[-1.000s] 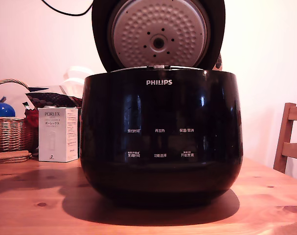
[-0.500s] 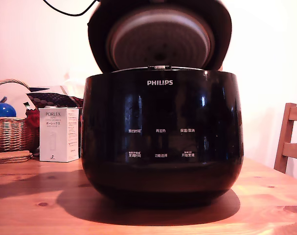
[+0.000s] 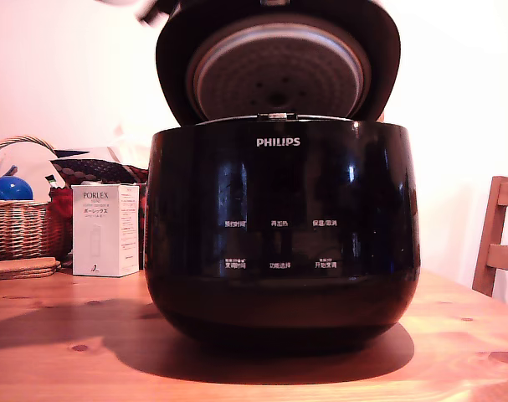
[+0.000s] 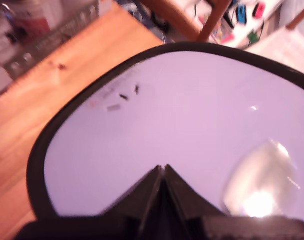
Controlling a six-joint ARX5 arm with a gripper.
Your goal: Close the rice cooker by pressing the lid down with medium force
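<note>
Black glossy rice cooker [image 3: 280, 230] sat mid-frame on the wooden table [image 3: 61, 352] in the exterior view, white PHILIPS logo and small white button labels facing the camera. Lid [image 3: 277, 63] was partly raised, tilted forward over the pot, dimpled silver inner plate [image 3: 277, 74] visible underneath with small holes near its centre. Lid edges blurred in that view. In the wrist view, gripper [image 4: 163, 172] showed as two dark fingers [image 4: 146, 192] brought together to a point, tips meeting with no gap, nothing clamped between them. Tips sat against or just above the lid's outer top face, which read as a washed-out pale reflective surface with a black rim; actual contact could not be confirmed. Bright glare spot on the lid close beside the fingers. Gripper not clearly identifiable in the exterior view, only a blurred dark shape at the top edge above the lid. White PORLEX box [image 3: 105, 230] stood on the exterior view's left of the cooker, near a wicker basket [image 3: 19, 226] holding a blue ball [image 3: 8, 188]. Wooden chair [image 3: 498, 243] at the exterior view's right edge.
</note>
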